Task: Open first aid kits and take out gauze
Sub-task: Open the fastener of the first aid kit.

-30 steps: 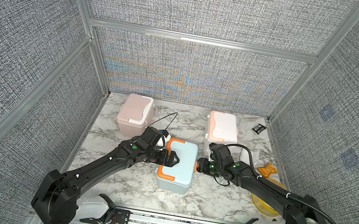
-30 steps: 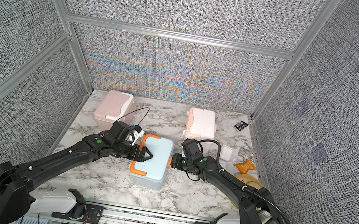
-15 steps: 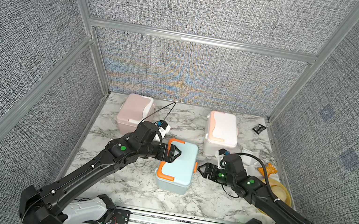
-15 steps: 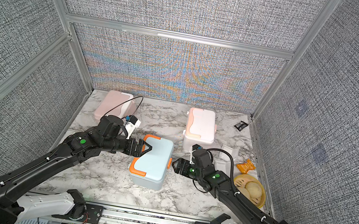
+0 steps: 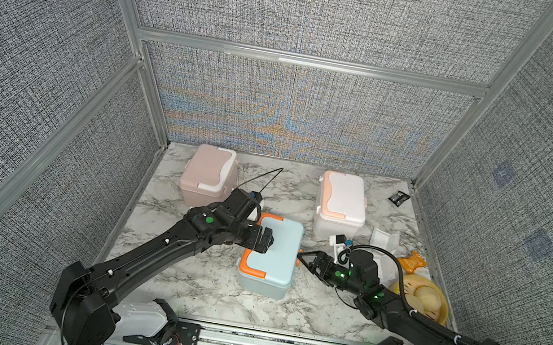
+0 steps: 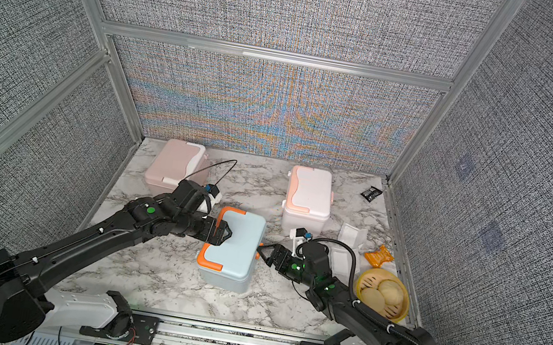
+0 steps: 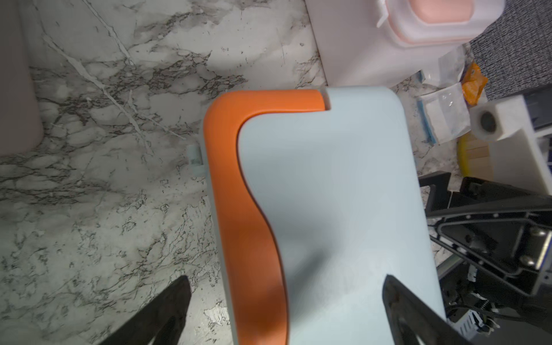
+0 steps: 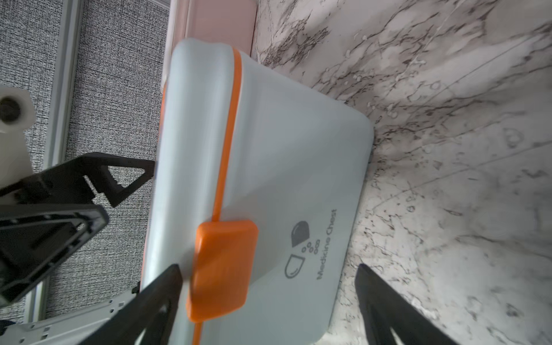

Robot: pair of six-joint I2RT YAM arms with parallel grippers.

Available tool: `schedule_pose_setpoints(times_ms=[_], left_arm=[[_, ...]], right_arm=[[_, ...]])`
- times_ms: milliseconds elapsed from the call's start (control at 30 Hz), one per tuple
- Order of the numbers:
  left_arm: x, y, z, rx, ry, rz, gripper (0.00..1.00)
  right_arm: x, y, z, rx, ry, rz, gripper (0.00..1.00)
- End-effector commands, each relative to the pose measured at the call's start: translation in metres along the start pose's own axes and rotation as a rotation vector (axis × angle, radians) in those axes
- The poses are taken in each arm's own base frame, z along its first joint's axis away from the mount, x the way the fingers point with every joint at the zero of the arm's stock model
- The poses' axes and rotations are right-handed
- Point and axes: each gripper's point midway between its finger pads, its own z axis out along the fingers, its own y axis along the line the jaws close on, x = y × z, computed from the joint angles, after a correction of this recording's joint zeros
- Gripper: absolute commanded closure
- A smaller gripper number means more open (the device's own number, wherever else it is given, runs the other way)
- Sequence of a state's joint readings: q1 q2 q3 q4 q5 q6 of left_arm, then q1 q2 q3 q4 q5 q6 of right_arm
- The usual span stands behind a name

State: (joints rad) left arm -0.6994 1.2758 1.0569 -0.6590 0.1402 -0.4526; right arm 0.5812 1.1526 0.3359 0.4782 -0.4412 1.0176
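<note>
The light blue kit [image 5: 276, 257] stands at the centre of the table [image 5: 196, 281], lid shut. The pink kit [image 5: 207, 177] is placed at 11 o'clock from it and the white kit [image 5: 339, 206] at 1 o'clock; both are shut. The left gripper [image 5: 266, 243] is positioned over the blue lid's 9 o'clock edge. Its jaws are spread wide, with the orange handle [image 7: 239, 194] between them, and nothing is clamped. The right gripper [image 5: 305, 261] is set at the kit's 3 o'clock side. Its jaws are also wide, with the orange latch [image 8: 222, 268] between the fingers, ungripped. The gauze pads [image 5: 384, 240] lie at 3 o'clock beyond it, near a yellow basket [image 5: 444, 304].
</note>
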Motion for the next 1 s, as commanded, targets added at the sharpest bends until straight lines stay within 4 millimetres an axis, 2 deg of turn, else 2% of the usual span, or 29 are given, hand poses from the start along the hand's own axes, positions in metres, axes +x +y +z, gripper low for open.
schedule_pose_setpoints(times_ms=[0,200,333,567,633,833,967], left_arm=[[0.006,-0.002,0.009,0.021,0.030,0.007,0.01],[0.019,0.001,0.021,0.026,0.059,-0.012,0.01],[0.027,0.002,0.028,0.035,0.068,-0.029,0.01],[0.030,0.004,0.031,0.036,0.060,-0.052,0.00],[0.031,0.004,0.032,0.034,0.064,-0.058,0.00],[0.035,0.004,0.036,0.045,0.075,-0.079,0.01],[0.040,0.007,0.040,0.037,0.084,-0.090,0.01]], right_arm=[[-0.007,0.033,0.005,-0.160,0.005,-0.004,0.10],[-0.004,0.039,0.013,-0.234,0.038,0.039,0.22],[-0.001,0.046,0.016,-0.276,0.054,0.052,0.23],[0.001,0.039,0.016,-0.282,0.043,0.077,0.24],[0.000,0.041,0.014,-0.292,0.035,0.073,0.23],[0.002,0.046,0.015,-0.322,0.045,0.070,0.08],[0.003,0.046,0.020,-0.341,0.053,0.085,0.10]])
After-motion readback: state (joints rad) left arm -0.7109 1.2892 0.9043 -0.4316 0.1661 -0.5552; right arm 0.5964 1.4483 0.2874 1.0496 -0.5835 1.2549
